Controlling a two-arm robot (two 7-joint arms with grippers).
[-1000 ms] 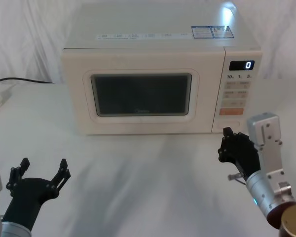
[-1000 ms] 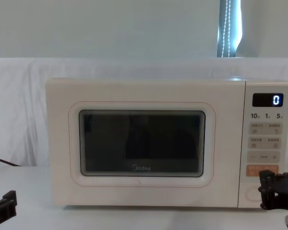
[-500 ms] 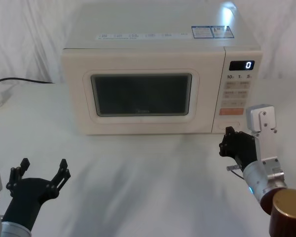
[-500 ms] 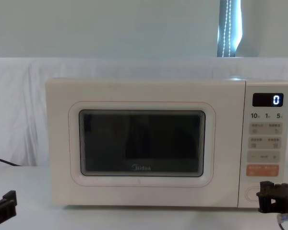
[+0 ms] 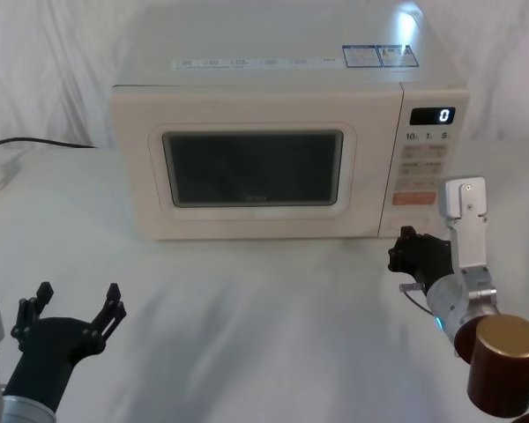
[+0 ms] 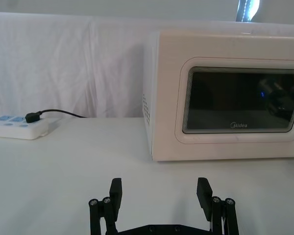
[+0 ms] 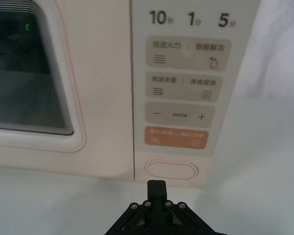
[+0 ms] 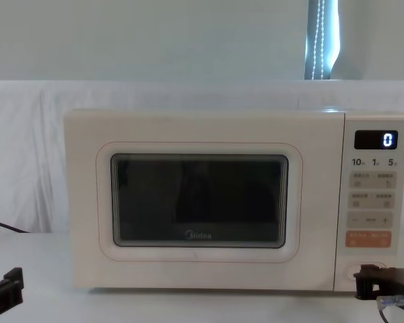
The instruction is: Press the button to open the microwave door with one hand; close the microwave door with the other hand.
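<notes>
Cream button [image 7: 171, 171]: we see the right pincer [image 7: 157, 186], fingers together, now lower and nearer, about to press.
Door [image 5: 251, 181]: shut.
Left pincer [image 6: 160, 196]: spread, parked.

matt cream plastic microwave [image 5: 273, 150]

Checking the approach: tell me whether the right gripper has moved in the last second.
Yes. The right gripper has dropped from beside the orange key to the button.
</notes>
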